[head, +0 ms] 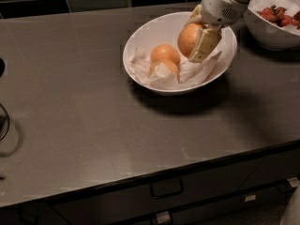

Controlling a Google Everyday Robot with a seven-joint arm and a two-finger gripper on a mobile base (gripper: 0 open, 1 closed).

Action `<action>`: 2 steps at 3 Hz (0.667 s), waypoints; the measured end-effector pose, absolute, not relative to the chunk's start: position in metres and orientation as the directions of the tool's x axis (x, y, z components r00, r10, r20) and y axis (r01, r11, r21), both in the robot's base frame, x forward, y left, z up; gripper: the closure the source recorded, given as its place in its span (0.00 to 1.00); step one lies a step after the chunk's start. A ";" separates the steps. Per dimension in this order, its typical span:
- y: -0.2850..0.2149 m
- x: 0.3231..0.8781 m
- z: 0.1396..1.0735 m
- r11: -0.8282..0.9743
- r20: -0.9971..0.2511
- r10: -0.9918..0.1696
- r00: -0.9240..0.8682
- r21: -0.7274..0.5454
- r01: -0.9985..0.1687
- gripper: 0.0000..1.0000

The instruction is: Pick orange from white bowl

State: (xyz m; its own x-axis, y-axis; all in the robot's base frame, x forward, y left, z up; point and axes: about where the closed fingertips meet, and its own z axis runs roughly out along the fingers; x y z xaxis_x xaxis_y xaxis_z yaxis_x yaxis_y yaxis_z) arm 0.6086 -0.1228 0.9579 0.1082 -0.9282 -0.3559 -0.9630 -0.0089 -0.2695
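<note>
1. The dark grey counter [84, 116] took up most of the frame, with drawers along the bottom edge and a handle [165, 189] at bottom centre.
2. The white bowl [136, 46] sat upper middle, lined with crumpled paper [199, 69]. Two other oranges [165, 53] were nested left of centre in it. The front one was half tucked under a fold of paper.
3. The arm [225, 3] came in from the top right corner and reached down over the right half of that bowl.
4. A smaller bowl [262, 32] holding red fruit [281, 15] was in the upper right corner, close to the big one. The arm covered the gap, so I couldn't tell if the rims touched.
5. The gripper [197, 40] was over the right side of the white bowl, clamped on the orange [187, 37]. One pale finger lay across the fruit's right face and the other was hidden behind it.
6. That orange looked clear of the paper but was right over the bowl, apart from the other two.
7. My take on doing this bit well:
   - Keep the squeeze steady, since round skin slips.
   - Go straight up until the fruit is over the rim before moving sideways.
   - Watch that no paper drags along.
   - Swing left or forward, because the fruit bowl was crowding the right.
</note>
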 end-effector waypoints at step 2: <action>-0.122 0.603 0.974 -0.005 -0.382 -0.915 0.128 -0.306 -0.952 1.00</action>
